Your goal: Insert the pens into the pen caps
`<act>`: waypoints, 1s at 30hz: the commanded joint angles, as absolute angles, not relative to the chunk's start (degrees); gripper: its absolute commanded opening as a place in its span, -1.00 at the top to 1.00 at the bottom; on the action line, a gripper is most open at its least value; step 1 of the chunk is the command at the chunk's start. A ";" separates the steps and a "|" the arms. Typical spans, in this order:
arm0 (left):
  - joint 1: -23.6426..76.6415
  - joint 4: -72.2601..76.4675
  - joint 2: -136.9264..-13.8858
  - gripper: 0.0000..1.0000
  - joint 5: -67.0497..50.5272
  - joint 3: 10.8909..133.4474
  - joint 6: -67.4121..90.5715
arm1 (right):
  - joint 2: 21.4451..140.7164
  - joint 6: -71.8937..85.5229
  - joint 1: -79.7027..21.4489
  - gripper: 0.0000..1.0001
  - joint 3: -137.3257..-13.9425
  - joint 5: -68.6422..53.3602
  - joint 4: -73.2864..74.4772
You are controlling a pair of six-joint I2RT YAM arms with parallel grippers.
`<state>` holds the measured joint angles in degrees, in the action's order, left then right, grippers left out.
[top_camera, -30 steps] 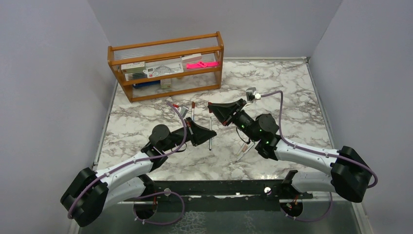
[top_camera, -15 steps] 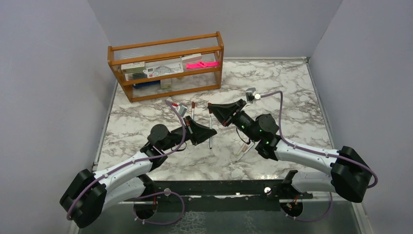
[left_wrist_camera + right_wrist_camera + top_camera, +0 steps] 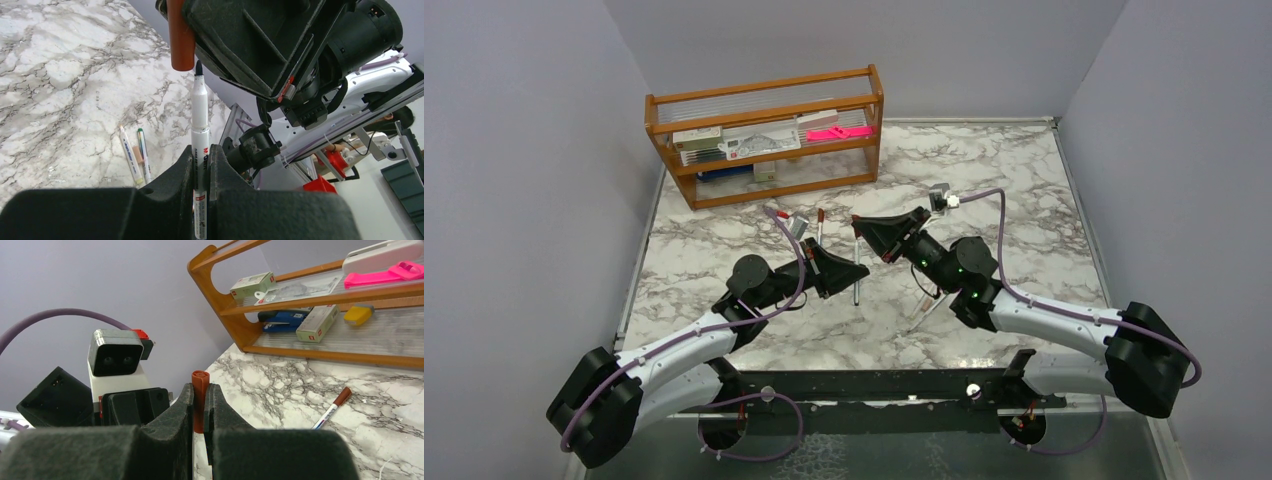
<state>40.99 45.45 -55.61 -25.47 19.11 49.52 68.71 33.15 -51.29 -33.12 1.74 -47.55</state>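
Top external: marble table [image 3: 1014,190], grey walls [image 3: 524,170]; left jaws pinch a pen [image 3: 200,117], right jaws a cap [image 3: 199,390].

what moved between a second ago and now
The left end effector edged its pen slightly toward the cap held by the right end effector, which shifted a little to meet it. Both grips stayed shut, the tip still short of the cap. The loose pens did not move.
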 commanded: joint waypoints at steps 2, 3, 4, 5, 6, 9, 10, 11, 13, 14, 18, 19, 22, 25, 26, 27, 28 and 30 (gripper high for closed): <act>41.13 47.70 -55.36 1.00 -25.35 19.91 49.68 | 67.21 33.08 -51.06 0.97 -31.85 0.21 -48.04; 41.13 47.72 -55.49 1.00 -25.36 19.94 49.66 | 67.11 33.13 -51.06 0.97 -31.70 0.31 -48.24; 41.13 47.66 -55.58 1.00 -25.35 19.94 49.70 | 67.08 33.01 -51.02 0.97 -31.77 0.35 -48.13; 41.13 47.71 -55.62 1.00 -25.33 19.84 49.74 | 67.02 33.01 -51.04 0.97 -31.89 0.35 -47.94; 41.13 47.70 -55.63 1.00 -25.36 19.86 49.67 | 66.98 32.92 -51.06 0.97 -32.07 0.42 -47.88; 41.13 47.69 -55.74 1.00 -25.90 20.01 49.58 | 66.70 32.85 -51.06 0.97 -32.67 1.23 -47.86; 41.13 47.71 -55.73 1.00 -26.06 19.99 49.57 | 66.59 32.68 -51.05 0.97 -33.06 1.41 -47.71; 41.13 47.67 -55.72 1.00 -26.24 19.99 49.57 | 66.54 32.32 -51.05 0.97 -33.69 1.44 -47.34; 41.18 47.67 -55.67 1.00 -26.30 19.96 49.61 | 66.73 31.24 -51.06 0.97 -35.30 0.95 -45.94; 41.18 47.66 -55.64 1.00 -26.32 19.89 49.65 | 66.78 30.96 -51.06 0.97 -35.79 0.81 -45.66; 41.27 47.64 -55.40 1.00 -26.32 19.73 49.64 | 66.85 30.49 -51.06 0.97 -36.81 0.54 -45.27; 41.23 47.70 -55.33 1.00 -26.33 19.69 49.66 | 66.96 30.54 -51.06 0.97 -36.70 0.45 -45.33; 41.27 47.67 -55.13 1.00 -26.37 19.70 49.66 | 67.22 31.21 -51.06 0.97 -36.10 0.20 -45.82; 41.31 47.69 -55.00 1.00 -26.24 19.67 49.66 | 67.41 31.95 -51.06 0.97 -35.13 -0.05 -46.40; 41.31 47.69 -54.94 1.00 -26.13 19.69 49.66 | 67.41 32.13 -51.05 0.97 -34.73 -0.14 -46.67; 41.31 47.71 -54.93 1.00 -26.10 19.69 49.66 | 67.40 32.28 -51.04 0.97 -34.36 -0.25 -46.82; 41.31 47.65 -54.88 1.00 -26.14 19.63 49.66 | 67.40 32.38 -51.04 0.97 -34.10 -0.40 -46.84; 41.33 47.72 -54.87 1.00 -26.10 19.57 49.66 | 67.48 32.24 -51.02 0.97 -33.64 -0.81 -46.91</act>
